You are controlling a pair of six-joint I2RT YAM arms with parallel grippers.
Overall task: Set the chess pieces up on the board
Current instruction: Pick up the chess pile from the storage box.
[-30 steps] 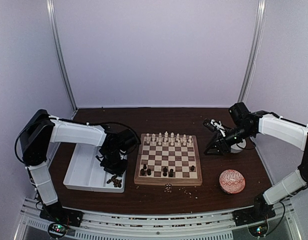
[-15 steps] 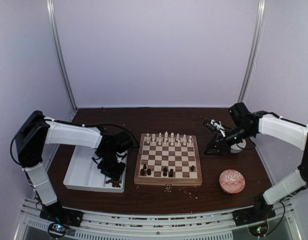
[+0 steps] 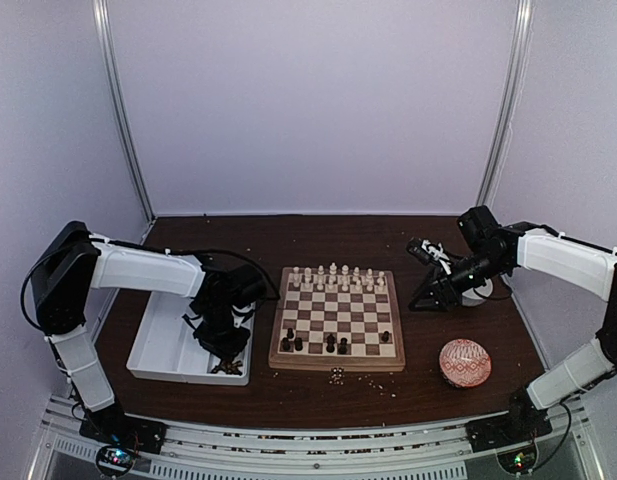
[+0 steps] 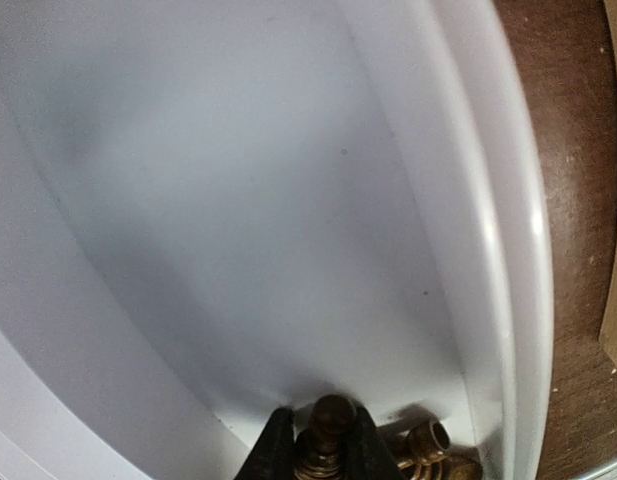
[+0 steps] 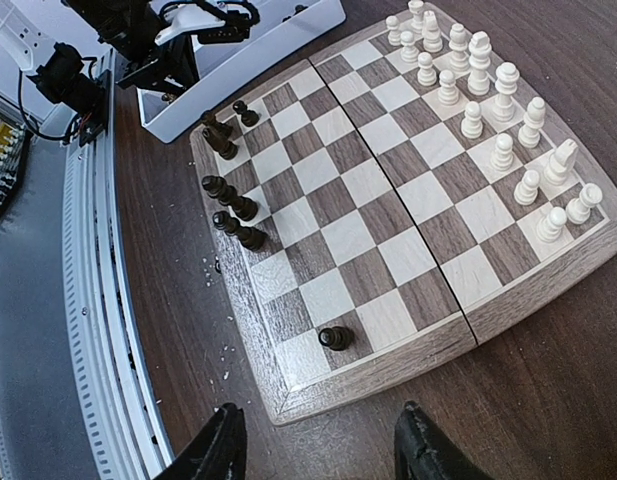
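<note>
**Inspector:** While the left gripper (image 3: 224, 345) sits low in the near right corner of the white tray (image 3: 160, 345), how do its fingers stand?

**Assistant:** Clamped on a dark chessman (image 4: 331, 420). The wrist view shows one finger pressed against each side of it, with its round head standing up between them. Loose dark pieces (image 4: 430, 442) lie just beside it in the same corner, against the tray wall.

**Inspector:** And the right gripper (image 3: 429, 291)?

**Assistant:** Its fingers are spread apart and empty. It hangs over the tabletop (image 3: 288, 240) just off the right edge of the board (image 3: 336, 363), tilted down toward it.

**Inspector:** State of the board?

**Assistant:** It lies flat at the middle of the table, with the tray to its left. The white pieces (image 3: 333, 278) stand in the two far rows. On the near side, a handful of dark men (image 5: 246, 208) stand along the near rows from the left corner toward the middle. A single dark piece (image 5: 335, 338) stands apart, toward the near right corner.

**Inspector:** Anything else on the table?

**Assistant:** Pale crumbs (image 3: 337, 376) lie just in front of the board. A red-and-white patterned bowl (image 3: 464, 362) rests near the right front.
</note>
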